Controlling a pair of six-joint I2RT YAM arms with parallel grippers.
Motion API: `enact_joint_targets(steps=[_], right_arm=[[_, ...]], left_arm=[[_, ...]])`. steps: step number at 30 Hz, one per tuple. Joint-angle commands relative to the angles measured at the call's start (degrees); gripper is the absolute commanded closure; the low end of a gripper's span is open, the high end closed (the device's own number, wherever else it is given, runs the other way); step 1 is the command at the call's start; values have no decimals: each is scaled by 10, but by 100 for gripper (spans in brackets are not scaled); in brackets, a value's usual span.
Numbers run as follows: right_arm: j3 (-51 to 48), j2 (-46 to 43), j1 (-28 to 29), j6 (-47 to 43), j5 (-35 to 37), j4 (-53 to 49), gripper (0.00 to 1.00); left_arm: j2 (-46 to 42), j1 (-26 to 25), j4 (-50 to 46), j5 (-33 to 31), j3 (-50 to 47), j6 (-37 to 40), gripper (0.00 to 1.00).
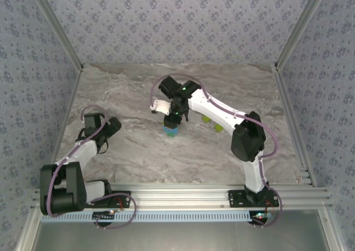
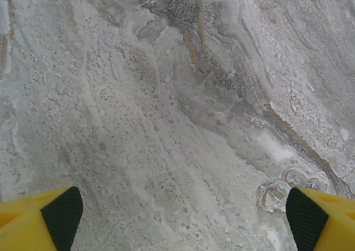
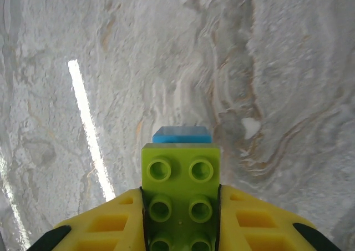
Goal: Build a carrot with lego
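My right gripper point(image 1: 173, 119) point(image 3: 180, 209) is shut on a yellow-green lego brick point(image 3: 180, 176), its studs facing the camera. A light blue brick point(image 3: 182, 134) is joined to the brick's far end. From above, this joined stack point(image 1: 170, 131) hangs under the gripper at the middle of the table, its blue and green end showing; whether it touches the table I cannot tell. Two loose yellow-green bricks point(image 1: 206, 119) point(image 1: 218, 128) lie just to its right. My left gripper point(image 1: 108, 130) point(image 2: 180, 220) stands open over bare marble at the left, with nothing between its fingers point(image 2: 58, 215).
The marbled table point(image 1: 138, 151) is walled by patterned panels at the back and both sides. A metal rail point(image 1: 183, 195) runs along the near edge by the arm bases. The right arm's elbow point(image 1: 248, 137) stands over the table's right part.
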Motion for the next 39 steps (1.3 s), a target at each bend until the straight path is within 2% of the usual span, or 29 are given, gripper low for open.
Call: enact_joint_targets(steps=[1, 14, 28, 30, 39], right_arm=[[-32, -24, 11, -19, -6, -6, 69], [-73, -35, 15, -56, -24, -4, 67], [-116, -53, 7, -78, -31, 43, 63], [-117, -53, 6, -79, -30, 44, 55], [-124, -75, -2, -75, -40, 56, 30]], left_arm=[[4, 5, 4, 12, 23, 13, 3], [8, 5, 5, 12, 24, 12, 3], [7, 5, 5, 13, 24, 12, 3], [7, 5, 5, 13, 24, 12, 3], [8, 4, 5, 13, 25, 12, 3]])
